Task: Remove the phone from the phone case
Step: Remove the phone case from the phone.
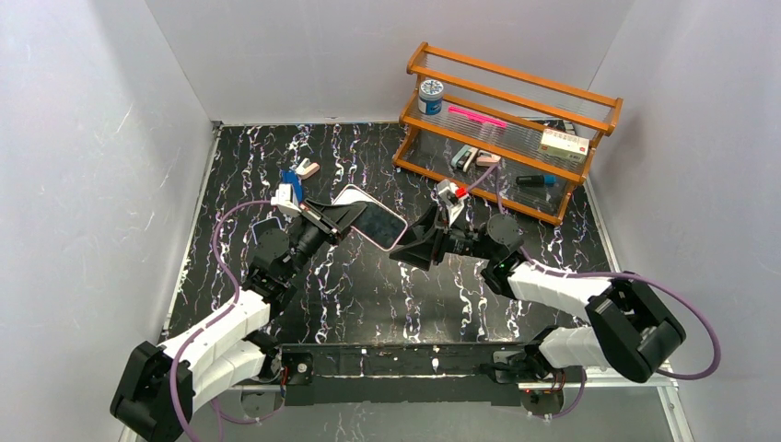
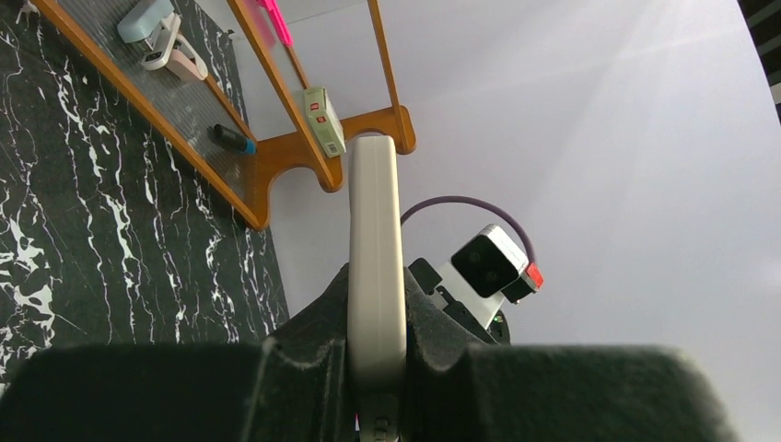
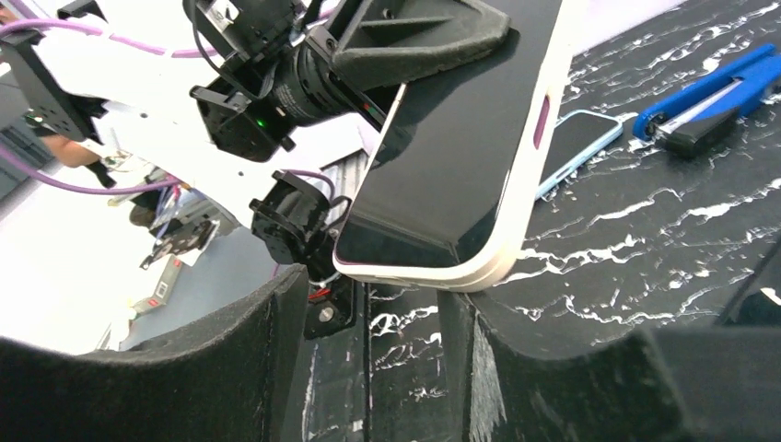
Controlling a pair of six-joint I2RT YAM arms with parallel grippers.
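A phone with a dark screen in a cream case (image 1: 373, 221) is held in the air over the middle of the table. My left gripper (image 1: 333, 217) is shut on its left end. In the left wrist view the case's edge (image 2: 376, 230) stands upright between the black pads, with the gripper (image 2: 376, 318) clamped on it. My right gripper (image 1: 412, 247) is open just right of the phone's free end. In the right wrist view the phone (image 3: 460, 157) hangs just beyond the mouth of the open right gripper (image 3: 373, 318), its lower corner close to the right finger (image 3: 479, 368); I cannot tell if they touch.
A wooden rack (image 1: 553, 207) at the back right holds a tin (image 1: 430, 95), a pink marker, a small box and other small items. A blue stapler (image 1: 295, 177) and a second phone (image 3: 576, 147) lie flat on the table left of the left gripper.
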